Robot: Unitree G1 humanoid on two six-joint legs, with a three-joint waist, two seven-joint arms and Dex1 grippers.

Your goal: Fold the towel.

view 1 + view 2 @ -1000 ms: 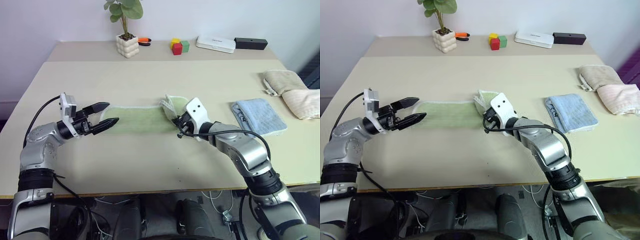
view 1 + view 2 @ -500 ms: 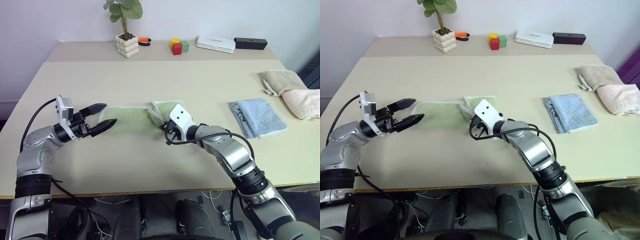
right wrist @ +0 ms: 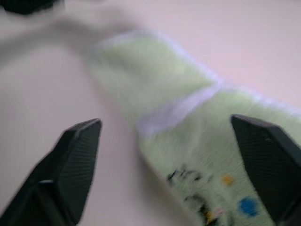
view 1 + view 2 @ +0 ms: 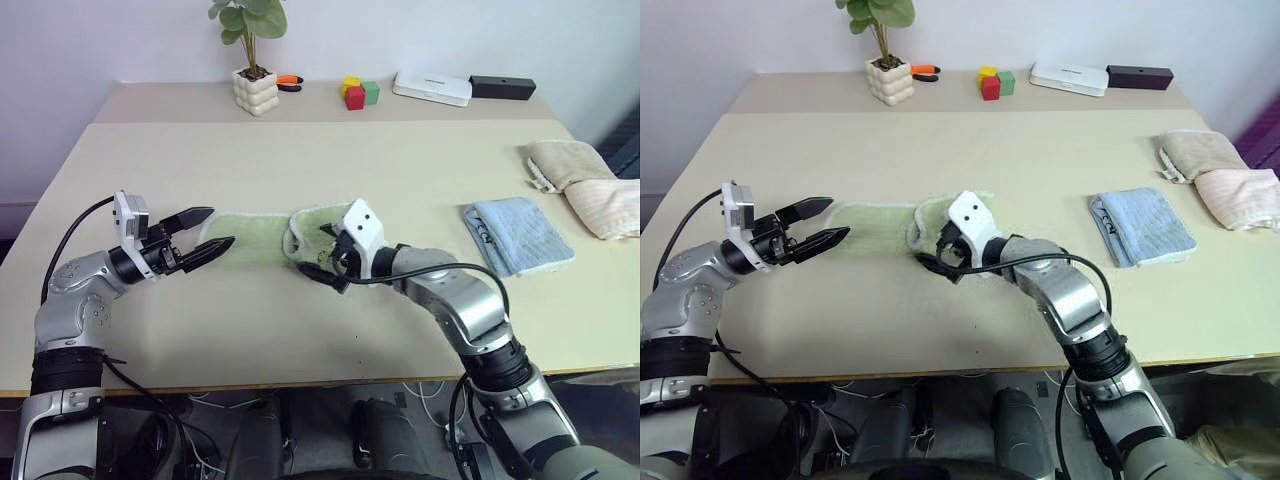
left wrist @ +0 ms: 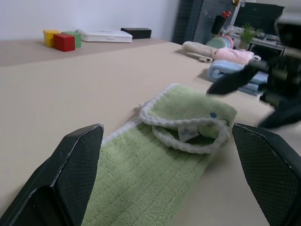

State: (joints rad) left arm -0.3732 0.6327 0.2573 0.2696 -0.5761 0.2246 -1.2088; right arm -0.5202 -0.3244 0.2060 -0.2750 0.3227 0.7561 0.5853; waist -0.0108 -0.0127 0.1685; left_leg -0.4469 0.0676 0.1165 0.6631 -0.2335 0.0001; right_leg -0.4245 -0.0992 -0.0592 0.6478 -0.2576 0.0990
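No text, brand or number can be read anywhere. The towel (image 5: pixel 188 141) carries a small white sewn-in tag (image 5: pixel 187 134) with faint markings too small to make out, and a tiny blue printed mark (image 5: pixel 213 114) near its folded end. In the right wrist view the same towel shows a dark printed mark (image 3: pixel 184 176) with small orange and blue spots beside it, all too blurred to read. The white box (image 4: pixel 431 88) at the back of the table (image 4: pixel 300 330) bears a faint dark line that cannot be deciphered
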